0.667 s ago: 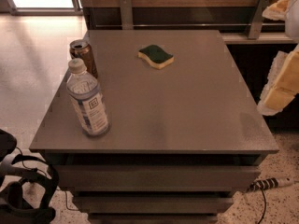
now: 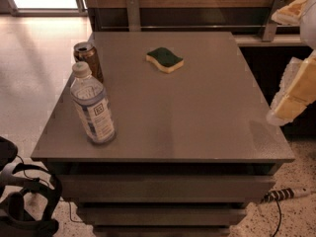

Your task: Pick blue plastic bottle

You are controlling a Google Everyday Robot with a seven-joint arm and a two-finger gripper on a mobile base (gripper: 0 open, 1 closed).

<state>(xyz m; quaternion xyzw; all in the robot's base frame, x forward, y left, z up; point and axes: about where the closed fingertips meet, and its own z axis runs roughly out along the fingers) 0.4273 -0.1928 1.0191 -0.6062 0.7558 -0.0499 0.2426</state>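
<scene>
Risk — gripper [image 2: 295, 95] sits at right, well apart from blue plastic bottle [image 2: 93, 107]; it is open. Sideways approach could tip it & hit brown can [image 2: 89, 58] just behind.

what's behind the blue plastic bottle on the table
A brown can stands just behind the blue plastic bottle, by the table's left edge. The bottle covers the can's lower left side, so contact cannot be judged. The gripper hangs open off the table's right edge.

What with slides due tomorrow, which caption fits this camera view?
Gripper open right of table; blue plastic bottle upright front-left, brown can behind, sponge farther back.
</scene>
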